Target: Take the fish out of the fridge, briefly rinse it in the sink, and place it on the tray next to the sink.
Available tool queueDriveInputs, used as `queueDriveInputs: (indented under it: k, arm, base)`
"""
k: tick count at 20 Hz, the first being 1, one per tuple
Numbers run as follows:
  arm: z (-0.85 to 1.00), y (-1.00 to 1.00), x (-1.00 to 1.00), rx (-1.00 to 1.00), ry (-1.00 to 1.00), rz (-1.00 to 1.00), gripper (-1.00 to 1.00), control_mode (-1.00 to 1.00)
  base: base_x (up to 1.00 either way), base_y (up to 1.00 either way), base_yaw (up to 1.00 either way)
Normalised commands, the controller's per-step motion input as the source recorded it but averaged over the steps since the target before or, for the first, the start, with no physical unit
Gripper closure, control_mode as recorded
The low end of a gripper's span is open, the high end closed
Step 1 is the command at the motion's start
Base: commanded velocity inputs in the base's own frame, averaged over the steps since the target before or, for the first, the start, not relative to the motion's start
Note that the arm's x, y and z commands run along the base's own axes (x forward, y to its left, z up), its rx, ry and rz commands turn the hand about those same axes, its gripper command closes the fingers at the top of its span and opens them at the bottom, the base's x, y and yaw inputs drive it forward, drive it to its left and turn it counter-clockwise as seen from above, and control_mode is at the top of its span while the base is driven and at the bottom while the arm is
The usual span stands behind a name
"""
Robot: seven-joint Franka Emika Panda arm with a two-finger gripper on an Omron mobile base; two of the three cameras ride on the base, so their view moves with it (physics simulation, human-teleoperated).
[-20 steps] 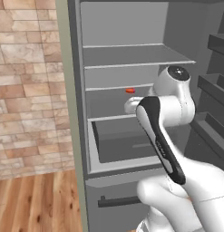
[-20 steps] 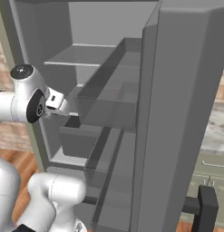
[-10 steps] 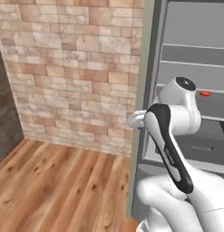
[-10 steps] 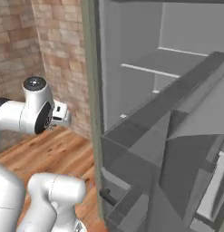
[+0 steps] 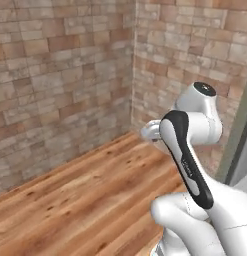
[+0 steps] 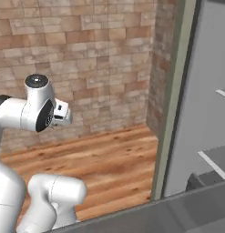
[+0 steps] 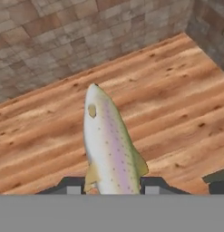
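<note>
The hand view gives what neither base view does: the fish itself, clamped between the two dark finger tips of the gripper at the bottom of that view. Its tail end sits between the tips and its head points away from the hand, out over a wooden floor with a brick wall beyond. The claw is clenched on the fish (the tips press its lower body from both sides).

The fish is slim and tapered, silvery-pale along the belly, with an olive-green back, a faint pink-violet stripe down the flank and small dark speckles. One eye shows as a round yellowish spot near the snout, and short yellowish fins stick out near the finger tips.

The left base view shows the white arm folded in front of the corner where two brick walls meet, the hand reaching left past the dark-trimmed forearm; the fish cannot be made out there. A grey-green upright edge of the fridge stands at the right edge of that view.

The right base view shows more of the fridge: its tall grey side panel, pale shelf edges at the right and a dark door edge across the bottom. The arm's rounded joint sits at the left, well apart from the fridge.
</note>
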Motion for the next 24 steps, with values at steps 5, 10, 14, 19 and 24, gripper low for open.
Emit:
queueDriveInputs:
  k: [5, 10, 14, 19, 24]
  arm:
    - [0.00, 0.00, 0.00, 0.00, 0.00, 0.00, 1.00, 1.00]
    - [0.00, 0.00, 0.00, 0.00, 0.00, 0.00, 1.00, 1.00]
    - [0.00, 0.00, 0.00, 0.00, 0.00, 0.00, 1.00, 1.00]
    - [0.00, 0.00, 0.00, 0.00, 0.00, 0.00, 1.00, 1.00]
    - [0.00, 0.00, 0.00, 0.00, 0.00, 0.00, 1.00, 1.00]
  base:
    - [0.00, 0.15, 0.98]
    - [0.00, 0.10, 0.99]
    - [0.00, 0.04, 1.00]
    - [0.03, 0.00, 0.95]
    - [0.23, 0.00, 0.88]
